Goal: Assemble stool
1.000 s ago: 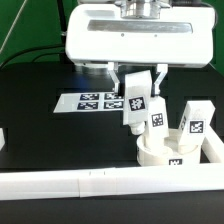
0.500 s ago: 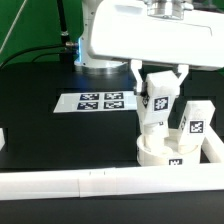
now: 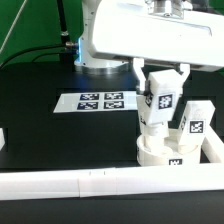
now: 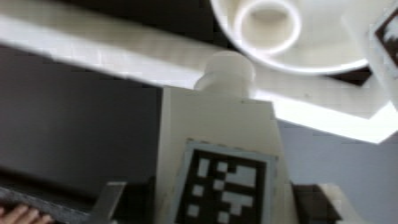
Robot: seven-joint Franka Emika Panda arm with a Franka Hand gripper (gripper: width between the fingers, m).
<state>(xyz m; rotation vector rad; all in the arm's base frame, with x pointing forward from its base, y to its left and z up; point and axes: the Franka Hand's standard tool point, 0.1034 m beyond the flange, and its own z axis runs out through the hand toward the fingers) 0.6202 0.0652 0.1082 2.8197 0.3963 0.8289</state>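
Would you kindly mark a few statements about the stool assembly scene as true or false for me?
1. The gripper holds a tagged leg above the seat disc. True.
2. The marker board lies on the exterior view's right of the seat disc. False: it lies to the left.
3. Another leg stands upright by the seat disc. True.
4. The jaws are open and empty. False: they are shut on the leg.
5. A long white rail lies along the table's front. True.
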